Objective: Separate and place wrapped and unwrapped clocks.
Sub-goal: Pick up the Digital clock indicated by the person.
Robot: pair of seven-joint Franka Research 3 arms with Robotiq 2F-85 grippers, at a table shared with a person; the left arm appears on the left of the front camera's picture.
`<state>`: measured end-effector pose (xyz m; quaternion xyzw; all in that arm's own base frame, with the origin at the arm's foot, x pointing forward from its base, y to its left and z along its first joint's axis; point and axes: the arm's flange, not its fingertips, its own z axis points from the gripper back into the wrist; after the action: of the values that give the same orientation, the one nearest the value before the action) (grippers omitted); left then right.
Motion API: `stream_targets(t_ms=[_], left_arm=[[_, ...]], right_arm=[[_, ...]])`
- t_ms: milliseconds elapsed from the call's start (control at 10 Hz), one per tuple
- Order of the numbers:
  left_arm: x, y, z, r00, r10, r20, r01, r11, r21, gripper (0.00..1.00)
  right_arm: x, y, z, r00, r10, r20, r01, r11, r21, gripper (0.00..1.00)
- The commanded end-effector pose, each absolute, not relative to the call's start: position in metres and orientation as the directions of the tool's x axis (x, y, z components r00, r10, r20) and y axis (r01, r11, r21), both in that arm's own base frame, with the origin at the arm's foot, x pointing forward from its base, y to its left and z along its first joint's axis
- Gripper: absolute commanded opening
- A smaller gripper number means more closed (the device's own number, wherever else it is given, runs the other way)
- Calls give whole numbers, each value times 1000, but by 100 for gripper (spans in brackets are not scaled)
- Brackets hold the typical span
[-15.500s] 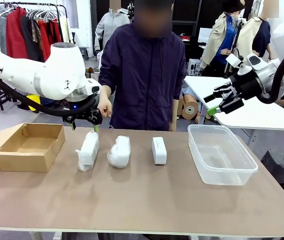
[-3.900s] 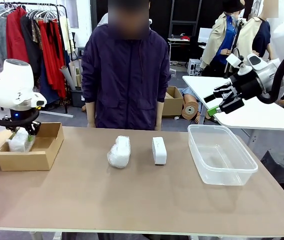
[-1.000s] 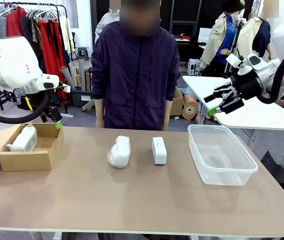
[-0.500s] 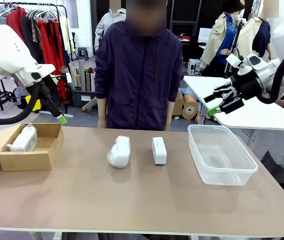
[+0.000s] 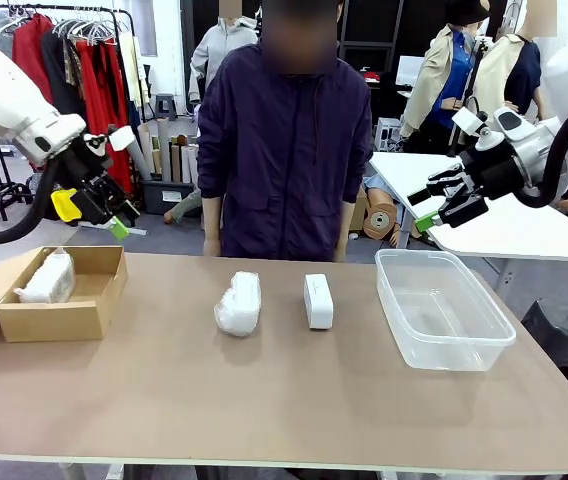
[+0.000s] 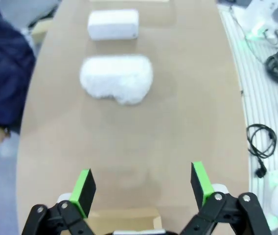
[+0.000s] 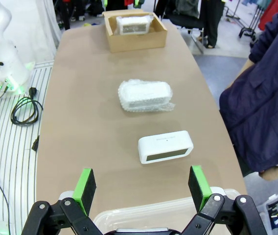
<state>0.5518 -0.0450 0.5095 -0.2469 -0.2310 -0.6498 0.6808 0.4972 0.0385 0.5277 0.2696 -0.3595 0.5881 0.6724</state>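
Left end effector [image 6: 141,182] now lifted clear of cardboard box [image 5: 89,310], higher than half a second ago; fingers spread, empty. One wrapped clock [image 5: 46,278] lies inside box, at desk's [image 5: 284,400] left end, likely wrapped pile. Second wrapped clock [image 5: 238,303] mid-desk, just beside bare clock [image 5: 318,301], not touching. Bare clock sits nearer clear tub [image 5: 494,345], probably its destination. Right end effector [image 7: 140,182] hovers above tub's far edge, fingers spread, empty, seemingly parked while left arm works.
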Motion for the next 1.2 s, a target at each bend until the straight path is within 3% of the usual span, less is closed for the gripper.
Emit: stream_targets(t_ms=[0, 400, 500, 600, 700, 1100], left_arm=[[556, -40, 516, -3, -709, 706, 999, -29, -25, 100], [542, -52, 520, -109, -667, 737, 993, -98, 59, 100], [540, -52, 518, -103, -667, 738, 994, -96, 52, 100], [543, -52, 513, -30, -687, 726, 999, 8, 49, 100], [548, -54, 523, -79, -684, 725, 996, -76, 37, 100], [548, -54, 523, -79, -684, 725, 996, -76, 37, 100]], right_arm=[[496, 40, 530, 40, 594, 804, -986, 155, -66, 100], [496, 40, 530, 40, 594, 804, -986, 155, -66, 100], [496, 40, 530, 40, 594, 804, -986, 155, -66, 100], [496, 40, 530, 40, 594, 804, -986, 155, -66, 100], [496, 40, 530, 40, 594, 804, -986, 155, -66, 100], [496, 40, 530, 40, 594, 804, -986, 155, -66, 100]])
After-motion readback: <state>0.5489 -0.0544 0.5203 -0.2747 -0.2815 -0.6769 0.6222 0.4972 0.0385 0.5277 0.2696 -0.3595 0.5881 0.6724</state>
